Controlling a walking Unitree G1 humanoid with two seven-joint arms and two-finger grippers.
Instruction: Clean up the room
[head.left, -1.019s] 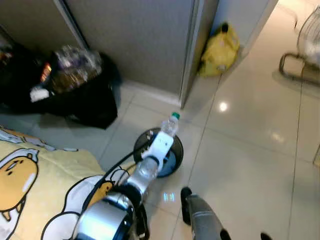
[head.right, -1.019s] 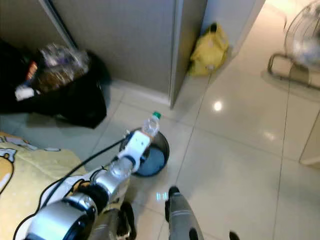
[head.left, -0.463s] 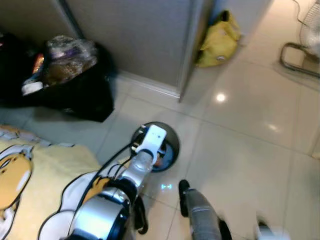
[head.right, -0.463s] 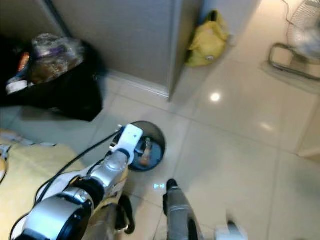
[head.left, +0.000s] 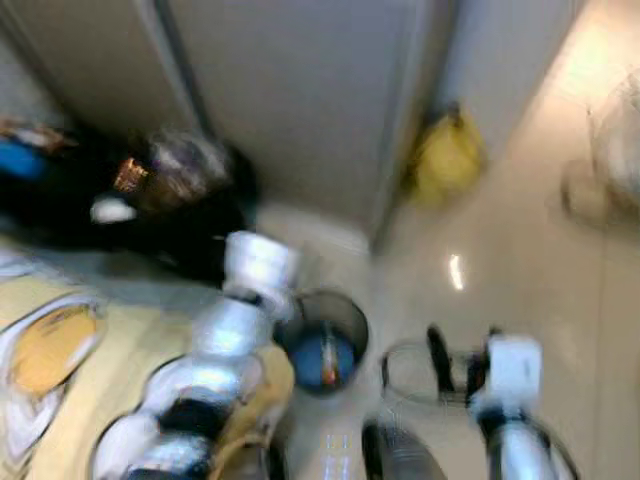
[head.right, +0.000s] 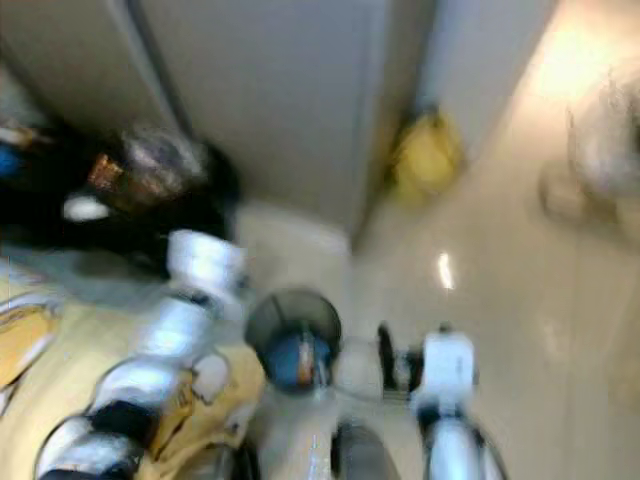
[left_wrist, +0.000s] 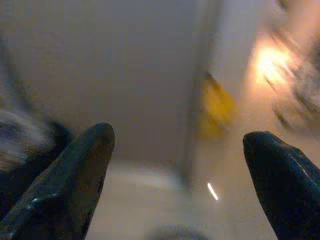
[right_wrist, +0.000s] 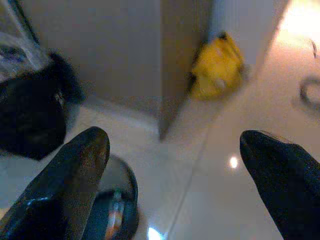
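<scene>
Two claws spread wide and empty, left claw (left_wrist: 175, 165) raised near the black bag (head.left: 170, 190), right claw (right_wrist: 170, 165) right of the bin (head.left: 322, 335) holding the bottle (head.left: 330, 368).

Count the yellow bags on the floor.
1: a yellow bag sits on the floor against the wall corner, beyond the round bin. More may be hidden; the head views are blurred.

Blurred head views down over floor bin (head.left: 322, 340)
</scene>
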